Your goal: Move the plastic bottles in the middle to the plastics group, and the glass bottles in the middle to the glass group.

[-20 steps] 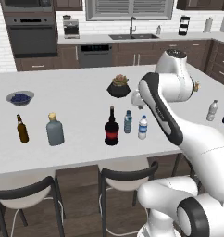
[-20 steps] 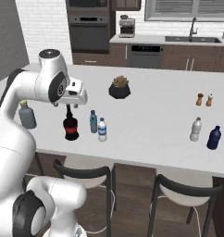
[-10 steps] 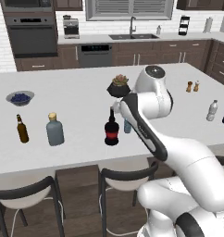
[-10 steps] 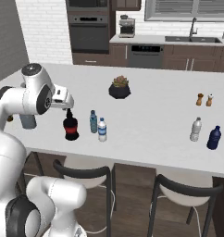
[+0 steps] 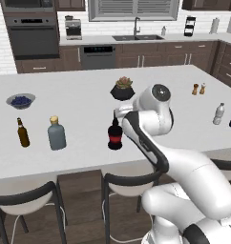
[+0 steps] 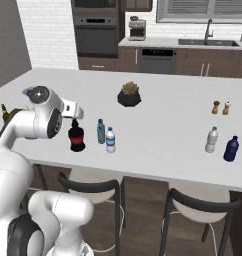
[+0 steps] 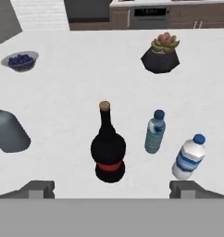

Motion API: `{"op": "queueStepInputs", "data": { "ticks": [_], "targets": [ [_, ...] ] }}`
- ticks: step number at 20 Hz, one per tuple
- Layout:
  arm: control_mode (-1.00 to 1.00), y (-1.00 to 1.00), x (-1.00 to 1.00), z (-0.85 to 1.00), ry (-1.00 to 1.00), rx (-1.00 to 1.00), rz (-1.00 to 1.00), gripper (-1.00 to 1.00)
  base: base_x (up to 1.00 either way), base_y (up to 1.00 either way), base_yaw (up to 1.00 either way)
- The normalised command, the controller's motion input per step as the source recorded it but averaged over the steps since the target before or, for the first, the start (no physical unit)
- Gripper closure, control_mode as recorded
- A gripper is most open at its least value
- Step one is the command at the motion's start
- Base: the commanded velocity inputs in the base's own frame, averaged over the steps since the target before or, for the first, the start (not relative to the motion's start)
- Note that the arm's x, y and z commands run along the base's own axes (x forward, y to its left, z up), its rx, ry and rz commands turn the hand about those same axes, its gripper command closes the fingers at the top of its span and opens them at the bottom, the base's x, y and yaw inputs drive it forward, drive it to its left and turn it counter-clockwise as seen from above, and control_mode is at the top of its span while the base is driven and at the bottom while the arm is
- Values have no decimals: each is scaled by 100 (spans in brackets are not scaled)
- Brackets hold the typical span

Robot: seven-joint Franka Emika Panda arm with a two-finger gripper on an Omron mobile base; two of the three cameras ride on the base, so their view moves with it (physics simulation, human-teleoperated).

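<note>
The black glass bottle (image 7: pixel 108 148) with a red label and long neck stands on the white island, centred ahead of my gripper (image 7: pixel 111 189). The fingertips (image 7: pixel 37 187) stand far apart on either side of it, open and touching nothing. To the bottle's right are the blue-tinted plastic bottle (image 7: pixel 154 132) and the white-and-blue labelled one (image 7: pixel 189 157). In the right base view my gripper (image 6: pixel 75 117) hovers just above the black bottle (image 6: pixel 76 139). The plastics group, a clear bottle (image 6: pixel 211 139) and a dark blue container (image 6: pixel 231 148), stands far right. The glass group, a brown bottle (image 5: pixel 23 132) and a grey-blue flask (image 5: pixel 56 134), stands left.
A potted succulent (image 5: pixel 122 89) sits behind the middle bottles. A bowl of blueberries (image 5: pixel 20 100) lies at the far left, and salt and pepper shakers (image 5: pixel 198 88) stand at the right back. Stools (image 5: pixel 127 183) line the island's near edge.
The arm has shifted a little left and brought the hand from close by to just above the black bottle. The bottles have not moved.
</note>
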Motion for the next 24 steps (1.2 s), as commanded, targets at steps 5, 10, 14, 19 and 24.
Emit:
{"op": "queueStepInputs", "data": {
  "ticks": [5, 10, 14, 19, 24],
  "targets": [
    [-100, 5, 14, -2, -2, 0, 0, -100, 0, 0, 0],
    [-100, 6, 13, -2, 0, 0, 0, -100, 0, 0, 0],
    [-100, 6, 22, -21, -7, 0, 0, -100, 0, 0, 0],
    [-100, 4, 18, -11, -5, 0, 0, -100, 0, 0, 0],
    [-100, 0, 23, -3, -2, 0, 0, -100, 0, 0, 0]
  ]
}}
